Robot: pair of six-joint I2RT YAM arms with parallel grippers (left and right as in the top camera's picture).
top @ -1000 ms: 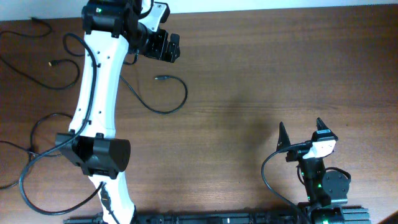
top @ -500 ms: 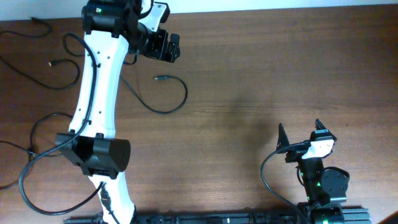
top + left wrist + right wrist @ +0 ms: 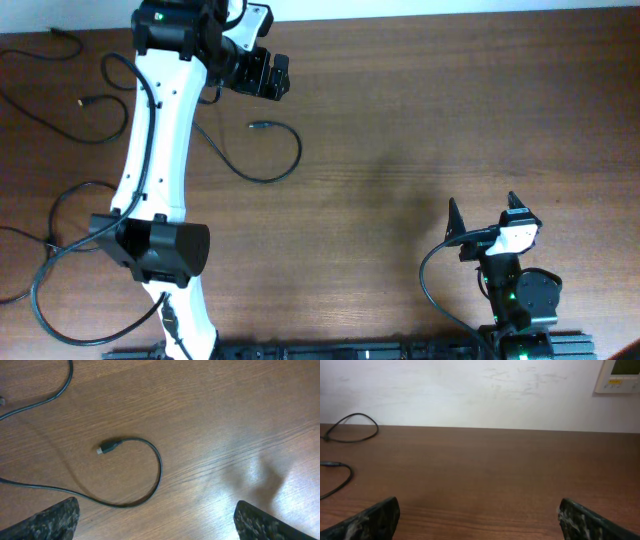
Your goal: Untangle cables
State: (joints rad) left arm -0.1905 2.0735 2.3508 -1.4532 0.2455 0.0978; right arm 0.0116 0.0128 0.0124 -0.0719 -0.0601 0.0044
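A thin black cable (image 3: 280, 168) curls in a loop on the brown table, its plug end (image 3: 262, 126) lying free; in the left wrist view the loop (image 3: 157, 472) and plug (image 3: 107, 448) lie above my fingers. More black cables (image 3: 60, 120) lie at the far left. My left gripper (image 3: 268, 76) hovers open and empty near the table's back edge, above the plug. My right gripper (image 3: 487, 213) is open and empty at the front right, far from the cables. The right wrist view shows cable loops (image 3: 350, 430) at its left edge.
The left arm's white link (image 3: 155, 130) stretches over the left side, its base (image 3: 150, 250) standing among cable loops (image 3: 40, 290). A white wall (image 3: 470, 390) with a small panel (image 3: 620, 375) rises behind the table's far edge.
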